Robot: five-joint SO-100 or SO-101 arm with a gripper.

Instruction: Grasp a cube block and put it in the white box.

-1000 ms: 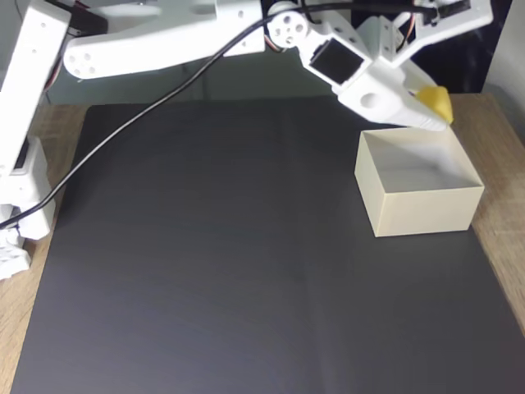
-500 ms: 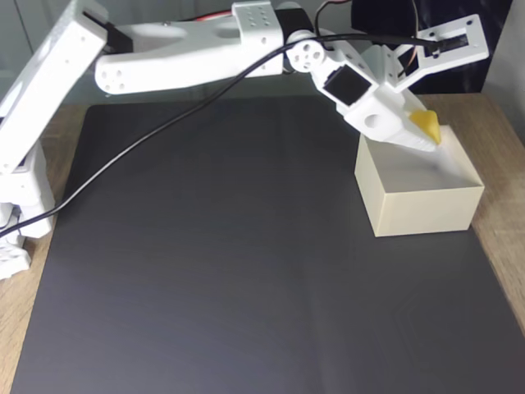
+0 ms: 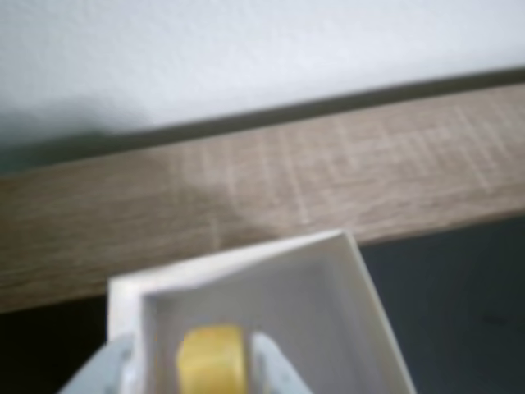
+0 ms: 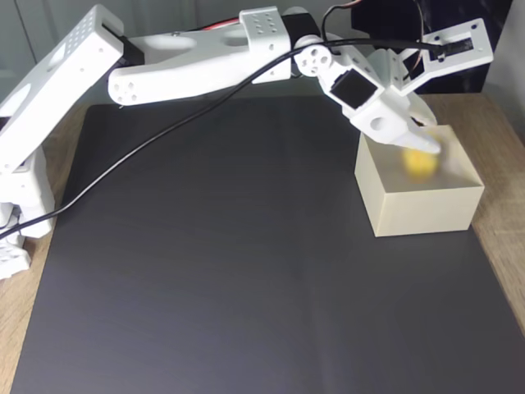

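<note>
In the fixed view the yellow cube block is a blurred spot inside the white box, just below my gripper, whose tips hang over the box's open top. The wrist view looks down into the white box. There the cube block lies between my two pale fingers, with a gap showing on its left side. My gripper looks open, and the cube is loose.
A black mat covers most of the wooden table, and the box stands at its right edge. The arm's base is at the far left. A cable hangs across the mat's back part.
The gripper came down over the box with the cube at its tips. The cube has now left the tips and dropped lower into the box, blurred by motion.
</note>
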